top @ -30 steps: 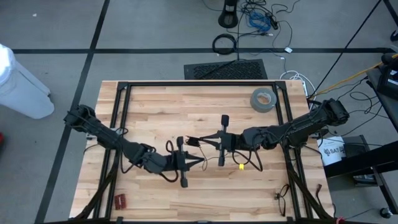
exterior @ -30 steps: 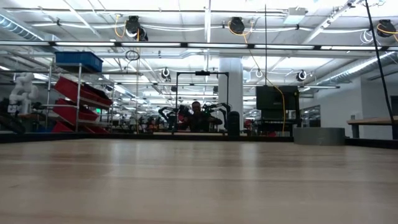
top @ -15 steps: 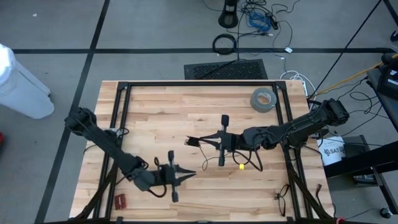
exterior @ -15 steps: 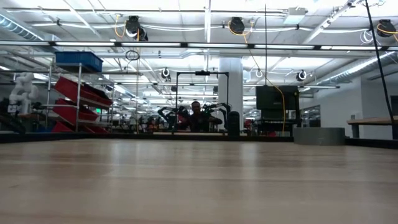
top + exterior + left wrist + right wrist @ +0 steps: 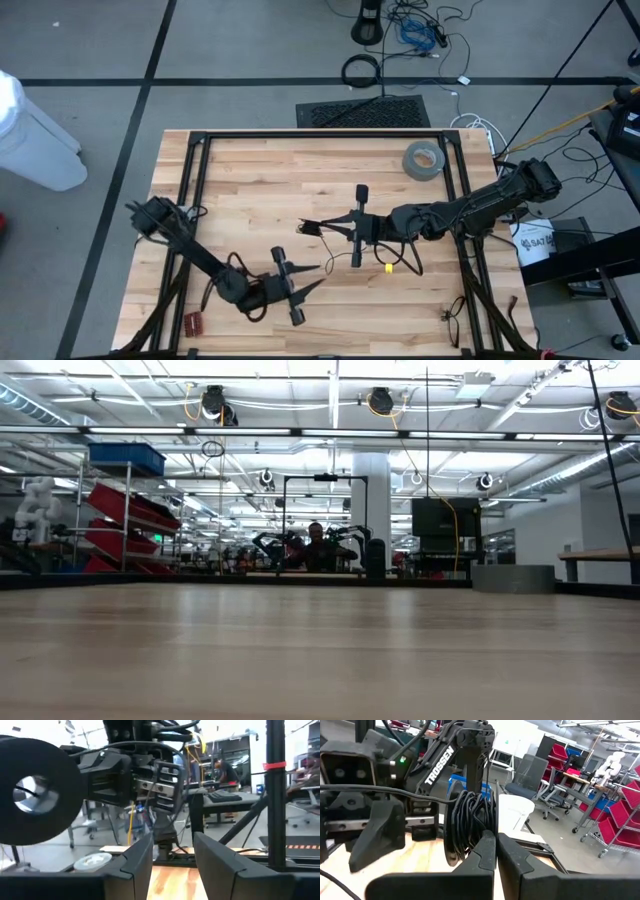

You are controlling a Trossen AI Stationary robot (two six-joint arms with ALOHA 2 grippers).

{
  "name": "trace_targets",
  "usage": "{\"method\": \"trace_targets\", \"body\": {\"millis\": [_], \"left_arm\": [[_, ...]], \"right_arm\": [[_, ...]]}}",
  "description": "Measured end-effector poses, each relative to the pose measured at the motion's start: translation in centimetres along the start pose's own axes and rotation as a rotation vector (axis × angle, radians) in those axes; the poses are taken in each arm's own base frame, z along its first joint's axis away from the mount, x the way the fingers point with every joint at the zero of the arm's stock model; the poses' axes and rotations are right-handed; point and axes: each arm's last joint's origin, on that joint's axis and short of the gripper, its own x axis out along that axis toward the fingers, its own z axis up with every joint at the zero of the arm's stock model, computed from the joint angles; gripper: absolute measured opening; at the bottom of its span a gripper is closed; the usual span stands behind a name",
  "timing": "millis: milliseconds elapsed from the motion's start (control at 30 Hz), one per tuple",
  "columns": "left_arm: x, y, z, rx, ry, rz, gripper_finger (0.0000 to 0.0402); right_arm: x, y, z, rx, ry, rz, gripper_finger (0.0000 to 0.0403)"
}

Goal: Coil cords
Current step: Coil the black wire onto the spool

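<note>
Fingers of left end effector [image 5: 318, 275] spread apart with nothing between them, hovering over near part of tabletop [image 5: 250, 190] and pointing toward the middle. In left wrist view, clear gap between the two dark fingers [image 5: 140, 857], other arm straight ahead

Right end effector [image 5: 338, 228] closed tight near tabletop centre, reaching in from right side. Cord [image 5: 310, 227] at its tips: thin black wire wound on a black spool with round flanges, apparently pinched there. In right wrist view, wire is wound between the spool's flanges at the closed fingers [image 5: 487, 857]. Looser run of the same wire trails back under right arm, past a small yellow spot [image 5: 388, 268]

From left end effector, cord lies ahead and toward far side, near but apart. Long axis from above roughly side to side, in line with right arm. Right arm plainly nearer, already in contact. Likely next need: left side brought up to the free wire

Tape roll [image 5: 423, 159] at far right corner, well apart. No box or tray seen on tabletop
</note>
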Motion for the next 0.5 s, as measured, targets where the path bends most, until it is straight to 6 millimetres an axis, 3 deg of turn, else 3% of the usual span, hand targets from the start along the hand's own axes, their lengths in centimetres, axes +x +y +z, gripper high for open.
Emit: {"method": "trace_targets", "body": {"millis": [500], "left_arm": [[2.9,0.5,-1.1,0.062,-0.022,0.028,0.0139]], "right_arm": [[0.0,0.0,0.0,0.0,0.0,0.004,0.0]]}}
